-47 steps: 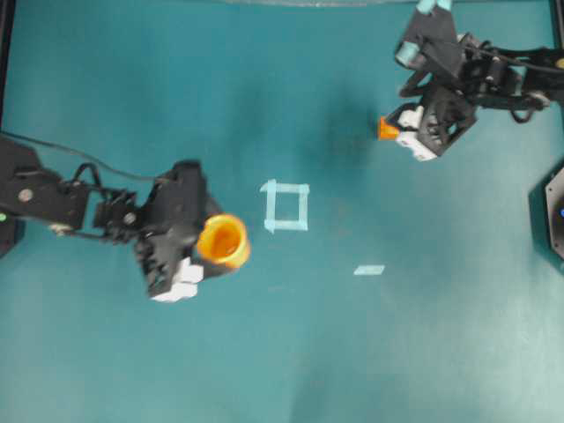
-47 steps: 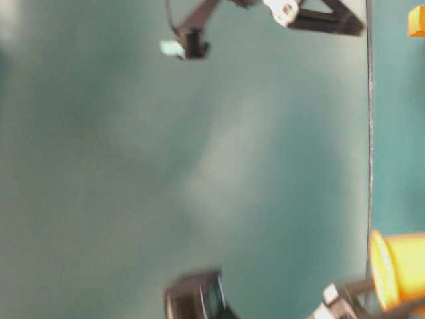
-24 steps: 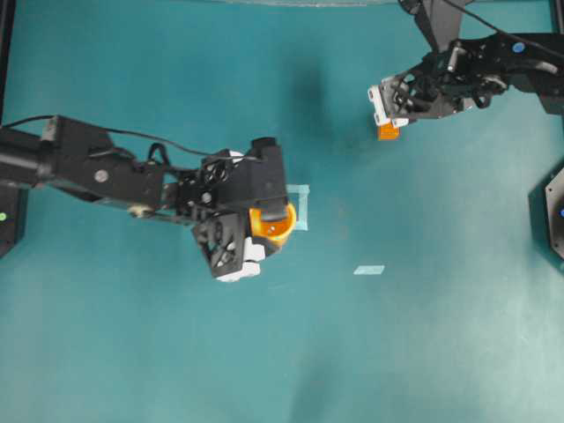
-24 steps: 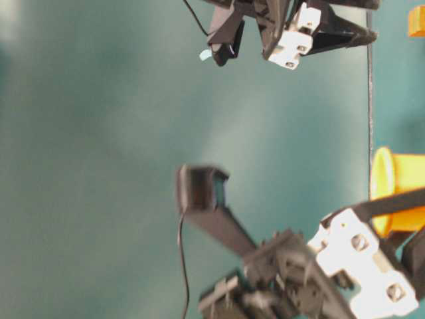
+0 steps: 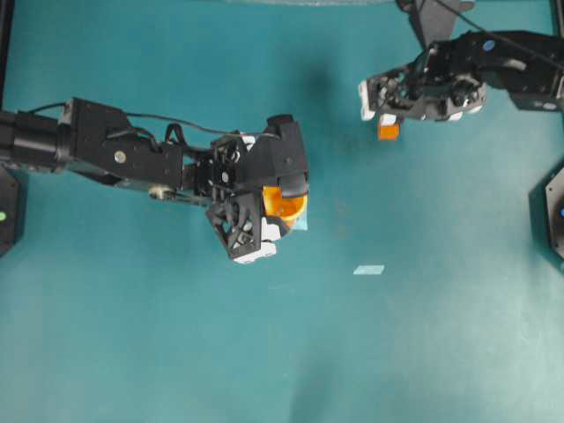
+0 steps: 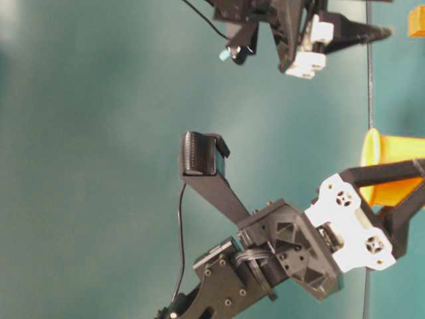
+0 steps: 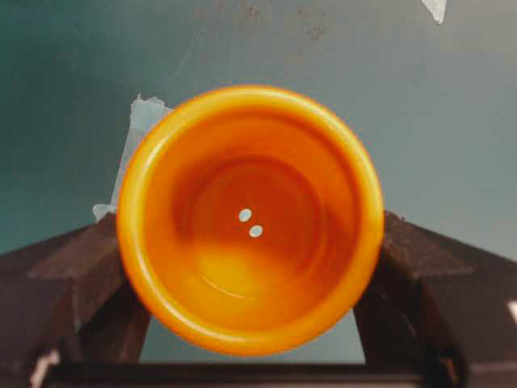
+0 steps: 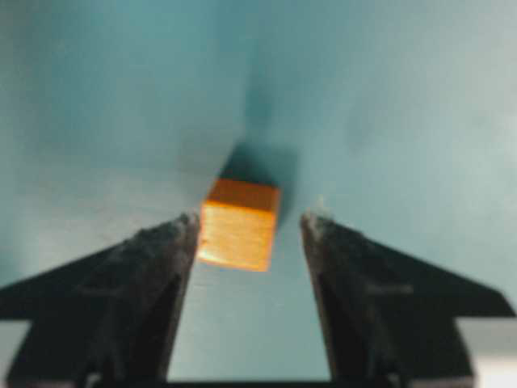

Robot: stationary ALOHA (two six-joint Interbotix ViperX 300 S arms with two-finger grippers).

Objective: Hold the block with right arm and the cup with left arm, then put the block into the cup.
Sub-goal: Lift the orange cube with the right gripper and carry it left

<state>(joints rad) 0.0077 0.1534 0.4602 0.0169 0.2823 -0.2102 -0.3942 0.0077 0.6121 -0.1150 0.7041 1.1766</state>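
The orange cup [image 5: 284,202] is gripped in my left gripper [image 5: 286,206], mouth facing the wrist camera, over the pale tape square. In the left wrist view the cup [image 7: 250,218] sits between both dark fingers [image 7: 89,263] of the left gripper [image 7: 250,242]. It also shows in the table-level view [image 6: 392,169]. The small orange block [image 5: 388,130] lies on the table at the upper right. My right gripper [image 5: 386,122] is open above the block [image 8: 238,224]. The block touches neither finger [image 8: 153,267].
A pale tape strip [image 5: 368,270] lies on the teal table right of centre. A corner of the tape square [image 7: 141,117] shows beside the cup. A black base [image 5: 553,211] stands at the right edge.
My left arm carried the cup rightward onto the tape square. My right gripper turned and came down toward the block, which stayed in place.
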